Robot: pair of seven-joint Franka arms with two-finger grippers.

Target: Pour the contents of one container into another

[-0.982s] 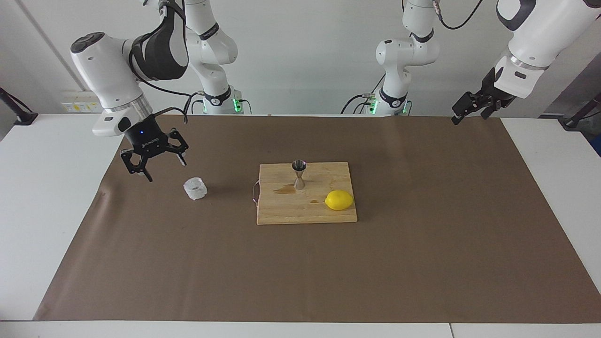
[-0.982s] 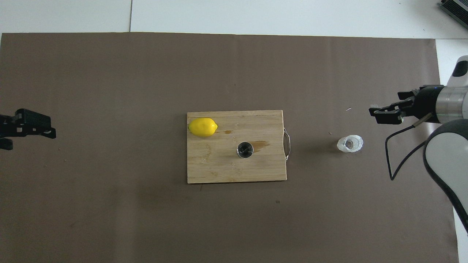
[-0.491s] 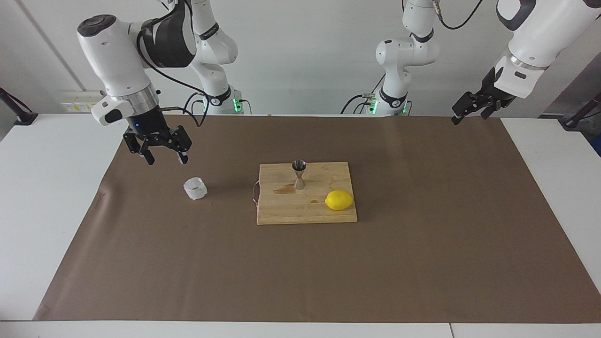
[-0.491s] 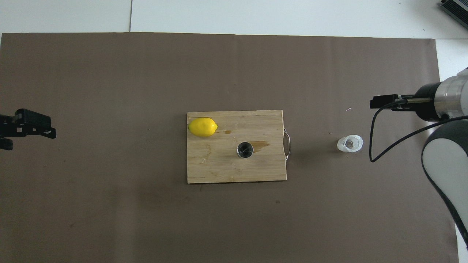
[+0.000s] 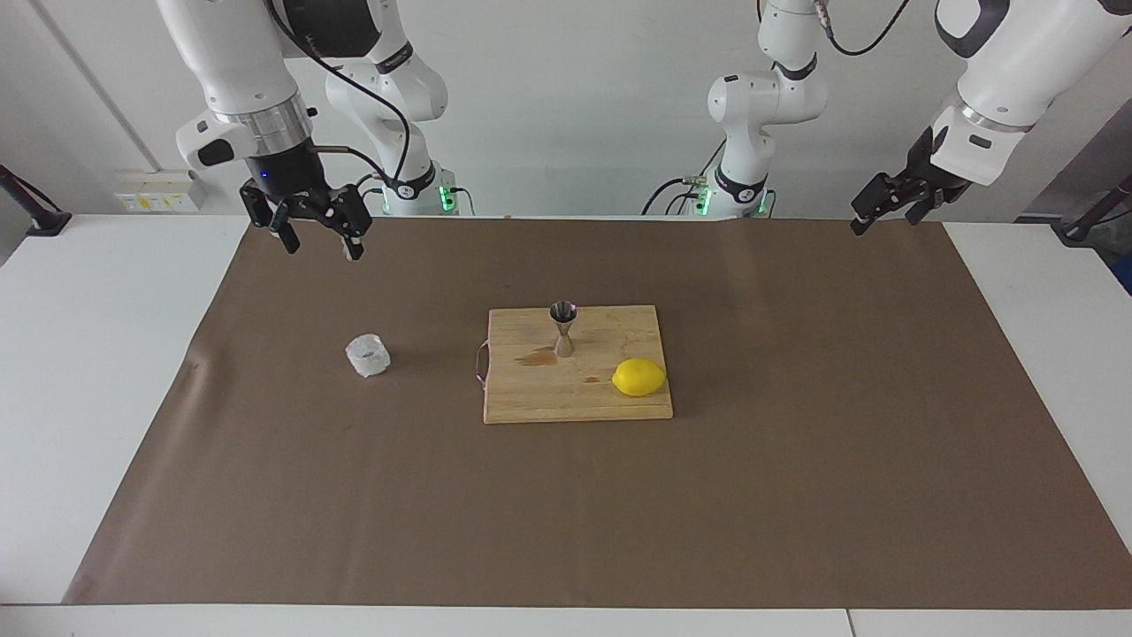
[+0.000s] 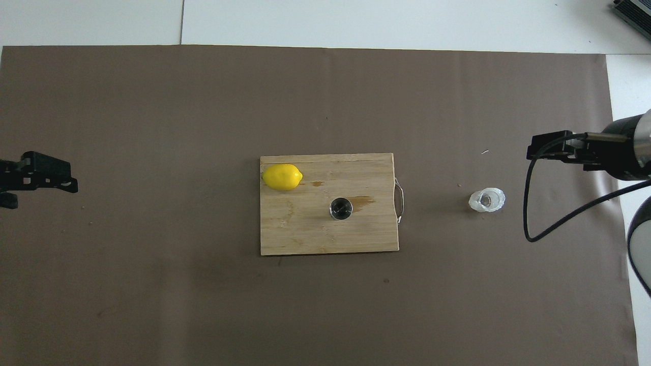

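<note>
While no label or writing is legible anywhere, the ribbed cup [image 5: 367, 356] sits on the brown paper toward the right arm's end, the jigger [image 5: 563, 328] upright on the cutting board [image 5: 575, 398] beside a lemon [image 5: 638, 377]. Right gripper [image 5: 319, 241] and left gripper [image 5: 878, 211] hang with jaws apart, empty.

R gripper [image 5: 318, 237]: hanging high at 10 o'clock, fingers pointing down, standing apart, holding nothing.
L gripper [image 5: 871, 217]: waiting at 2 o'clock, tilting down, fingers apart, empty.
</note>
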